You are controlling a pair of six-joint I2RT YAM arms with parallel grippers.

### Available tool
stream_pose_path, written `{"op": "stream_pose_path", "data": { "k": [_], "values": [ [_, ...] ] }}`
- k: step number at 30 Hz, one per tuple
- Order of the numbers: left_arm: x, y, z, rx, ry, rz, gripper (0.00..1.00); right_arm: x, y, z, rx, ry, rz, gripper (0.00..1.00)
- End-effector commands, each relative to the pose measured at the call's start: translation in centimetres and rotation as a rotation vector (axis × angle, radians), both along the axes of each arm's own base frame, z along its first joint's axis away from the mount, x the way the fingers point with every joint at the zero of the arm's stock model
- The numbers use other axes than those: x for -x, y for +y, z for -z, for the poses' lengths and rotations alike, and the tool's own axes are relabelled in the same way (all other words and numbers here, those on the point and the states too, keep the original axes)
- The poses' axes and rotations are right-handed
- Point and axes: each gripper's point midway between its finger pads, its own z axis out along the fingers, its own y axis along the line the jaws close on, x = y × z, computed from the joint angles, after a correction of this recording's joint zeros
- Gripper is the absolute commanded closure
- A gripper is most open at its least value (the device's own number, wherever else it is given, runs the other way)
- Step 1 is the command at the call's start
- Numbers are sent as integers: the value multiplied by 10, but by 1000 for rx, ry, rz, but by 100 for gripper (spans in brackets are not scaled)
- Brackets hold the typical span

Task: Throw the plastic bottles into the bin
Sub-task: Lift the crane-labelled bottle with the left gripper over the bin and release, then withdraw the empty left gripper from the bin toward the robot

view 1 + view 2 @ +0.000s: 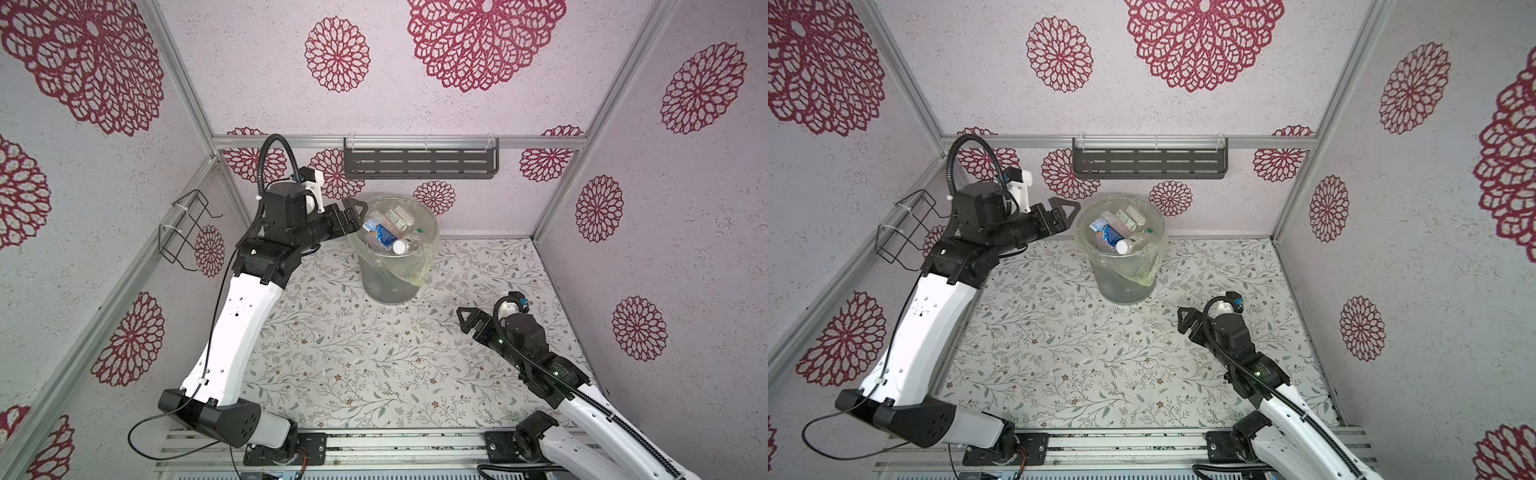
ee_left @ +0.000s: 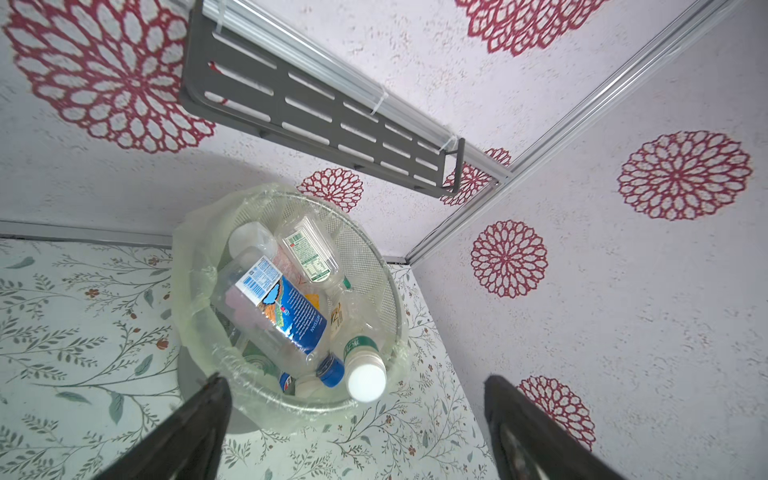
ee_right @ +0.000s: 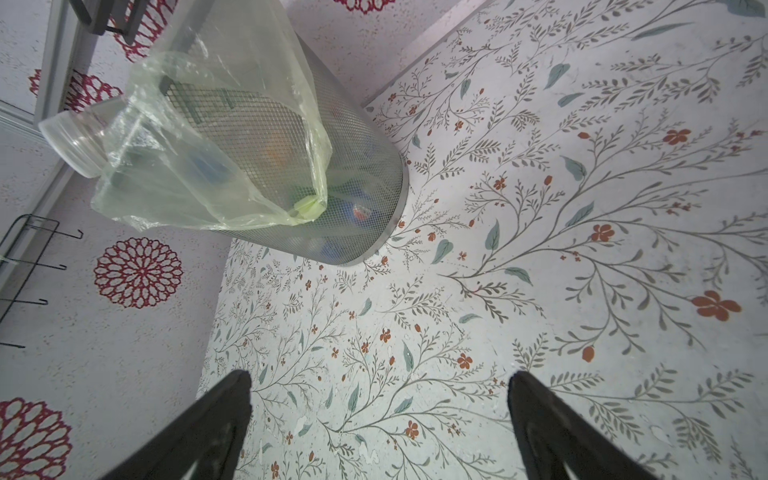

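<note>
The bin [image 1: 386,282] [image 1: 1125,284], a grey mesh wastebasket lined with a clear yellowish bag, stands at the back of the table. Several plastic bottles lie inside it. A clear bottle with a blue label [image 1: 380,232] [image 2: 282,307] lies on top, and a white-capped bottle [image 1: 400,246] [image 2: 365,376] leans on the rim. My left gripper [image 1: 358,216] [image 2: 355,380] hangs open and empty at the bin's left rim. Low on the right, away from the bin [image 3: 332,216], my right gripper [image 1: 467,322] [image 3: 380,376] is open over bare table. No bottle shows on the table.
A dark slotted shelf [image 1: 419,160] hangs on the back wall just above the bin. A black wire rack [image 1: 187,226] juts from the left wall beside my left arm. The floral tabletop [image 1: 374,353] is walled on three sides.
</note>
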Motion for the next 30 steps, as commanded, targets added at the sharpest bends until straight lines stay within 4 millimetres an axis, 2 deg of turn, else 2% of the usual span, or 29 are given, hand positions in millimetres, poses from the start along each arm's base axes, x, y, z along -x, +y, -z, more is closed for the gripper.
{"op": "stream_pose_path", "data": {
  "k": [1,20,30],
  "values": [
    [-4,10,29,-27,59,-20,3,-7,0,-22,9,-55,8,1],
    [13,61,110,-150,181,-195,3,-10,-8,-19,70,-61,32,1],
    [24,99,156,-277,218,-342,3,-21,-22,-7,230,-67,71,1]
  ]
}}
